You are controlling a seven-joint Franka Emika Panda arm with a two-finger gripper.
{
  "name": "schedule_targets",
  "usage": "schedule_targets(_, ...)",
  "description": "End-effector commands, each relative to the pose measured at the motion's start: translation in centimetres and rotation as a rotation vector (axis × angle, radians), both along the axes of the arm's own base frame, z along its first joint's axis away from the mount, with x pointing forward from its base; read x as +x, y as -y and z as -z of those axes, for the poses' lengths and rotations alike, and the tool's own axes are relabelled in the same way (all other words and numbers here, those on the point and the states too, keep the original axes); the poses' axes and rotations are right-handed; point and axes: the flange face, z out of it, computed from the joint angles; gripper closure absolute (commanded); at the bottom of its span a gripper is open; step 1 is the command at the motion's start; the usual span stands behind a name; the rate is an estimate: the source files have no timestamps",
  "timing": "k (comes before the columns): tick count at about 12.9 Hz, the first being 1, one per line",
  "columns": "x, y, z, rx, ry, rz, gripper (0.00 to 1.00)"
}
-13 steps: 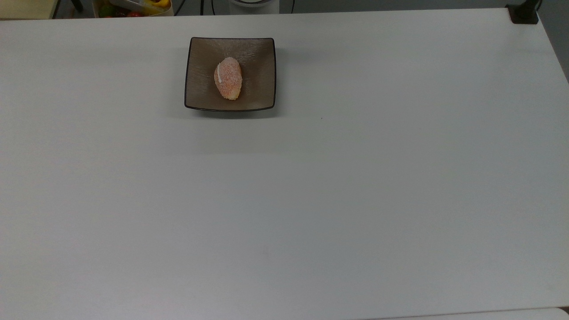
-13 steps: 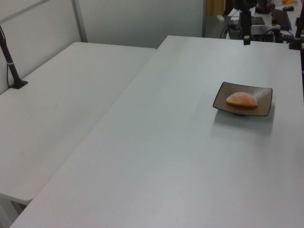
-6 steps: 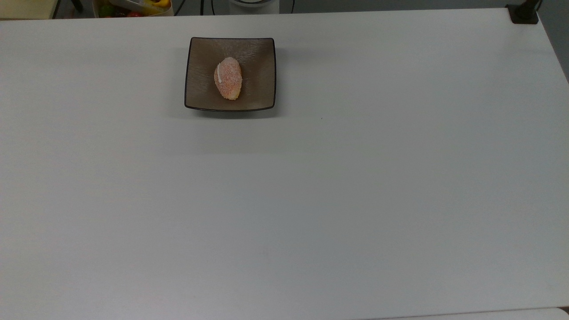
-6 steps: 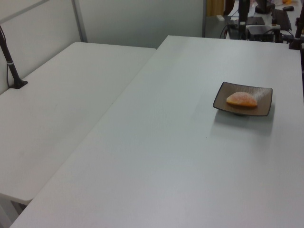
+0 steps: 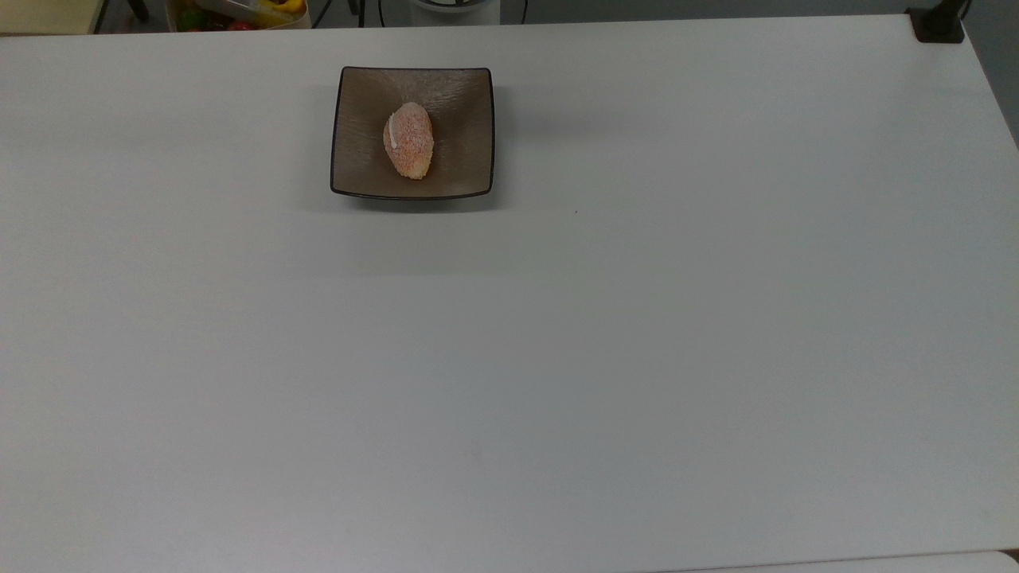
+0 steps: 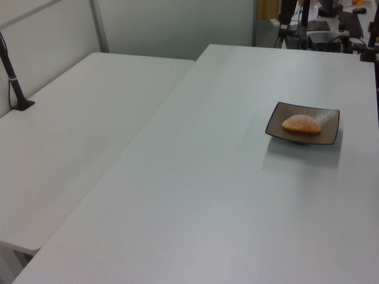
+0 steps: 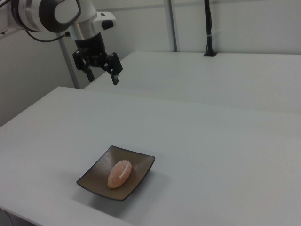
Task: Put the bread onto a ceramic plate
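Plainly a small oval bread, orange-pink with a speckled sugary crust and a short white stripe along one side, lying near the middle of the ceramic plate. Same bread seen low and flat in the left view, and lengthwise in the right view. Plate square, glossy brown-taupe, thin dark rim, corners turned slightly up; much larger than the bread, with bare glaze showing all round it.

Set on the white table close to the far edge in the top view, left of that edge's midpoint. Wide bare tabletop toward the near edge and toward the top view's right corners. In the right view, plate near the table's near edge, with open surface behind it reaching to the far edge. A second white table adjoining on the left view's left.

Gripper up in the air over the far edge in the right view, well apart from plate and bread, hanging off the white arm. Black fingers spread apart, holding nothing.
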Motion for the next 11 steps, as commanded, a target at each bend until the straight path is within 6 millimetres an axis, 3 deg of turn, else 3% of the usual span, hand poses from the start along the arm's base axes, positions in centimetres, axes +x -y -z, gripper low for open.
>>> schedule_targets(1, 0.05, -0.12, 0.05, 0.050, 0.020, 0.135, 0.00)
schedule_targets(11, -0.17, -0.40, 0.45, 0.042, 0.009, 0.119, 0.00)
